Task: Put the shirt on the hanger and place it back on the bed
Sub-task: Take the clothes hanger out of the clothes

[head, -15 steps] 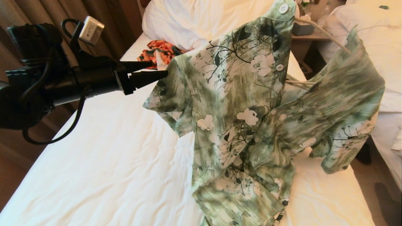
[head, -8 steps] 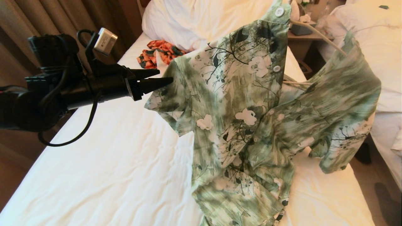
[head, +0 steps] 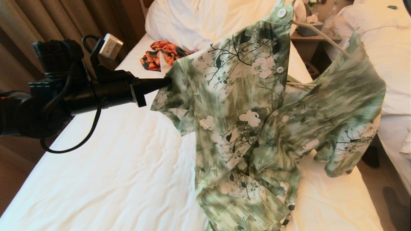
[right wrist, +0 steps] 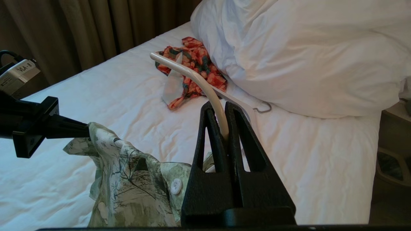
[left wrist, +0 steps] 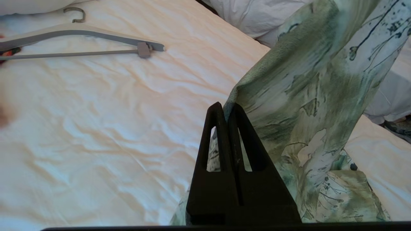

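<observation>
You are looking at the shirt [head: 257,128] hanging in the air above the bed [head: 112,166], its lower tails crumpled on the sheet near the foot edge. A second ago the left gripper [head: 165,82] was standing spread just short of the sleeve; now its fingers are pressing together on the sleeve's shoulder edge, pinching the cloth. That is giving you a second hold on the garment, so you are probably free to draw this shoulder out and over the hanger's arm. Farther back, the right gripper [right wrist: 223,128] is clamping the cream hanger [right wrist: 199,83], one arm of which is already running under the shirt's far shoulder; this gripper is hidden in the head view. Toward the head edge, an orange patterned garment [head: 160,54] and a grey hanger [left wrist: 80,38] are lying beside the pillow [head: 192,22].
</observation>
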Robot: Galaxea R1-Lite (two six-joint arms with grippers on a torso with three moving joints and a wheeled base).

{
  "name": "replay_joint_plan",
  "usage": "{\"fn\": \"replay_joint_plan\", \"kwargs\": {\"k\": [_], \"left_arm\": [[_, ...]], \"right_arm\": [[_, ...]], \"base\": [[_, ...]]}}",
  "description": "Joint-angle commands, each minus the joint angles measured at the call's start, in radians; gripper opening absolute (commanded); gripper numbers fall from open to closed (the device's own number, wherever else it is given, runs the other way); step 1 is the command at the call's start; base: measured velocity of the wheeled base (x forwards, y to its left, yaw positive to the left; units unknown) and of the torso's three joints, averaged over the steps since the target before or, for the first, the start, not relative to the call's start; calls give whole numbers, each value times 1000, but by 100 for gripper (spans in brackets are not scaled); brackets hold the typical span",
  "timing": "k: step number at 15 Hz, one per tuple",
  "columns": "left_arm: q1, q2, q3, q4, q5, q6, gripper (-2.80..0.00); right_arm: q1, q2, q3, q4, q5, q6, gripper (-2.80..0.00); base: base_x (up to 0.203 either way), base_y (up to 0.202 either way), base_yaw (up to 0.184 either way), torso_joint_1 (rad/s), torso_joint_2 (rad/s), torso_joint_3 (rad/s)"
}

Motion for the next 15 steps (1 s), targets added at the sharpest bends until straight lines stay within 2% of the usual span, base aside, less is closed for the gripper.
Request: {"fn": "replay_joint_plan", "kwargs": {"k": [1,5,10,15], "left_arm": [[0,-14,1,0,-4,0,-280],[8,-38,18,1,-2,1,-280],[92,-81,115,-7,-9,-1,-280],[151,-77,240,-108,-23,-1,-280]], "right_arm": [[0,-1,0,1,-1,-2,-280],[-4,-8,0,2,-4,0,-280],[-32,-7,0,-8,-4,0,-280],[-43,-10,0,-8,-4,0,-280]], "base": [[0,0,0,0,0,0],[0,0,0,0,0,0],[0,0,0,0,0,0],[0,0,0,0,0,0]]}}
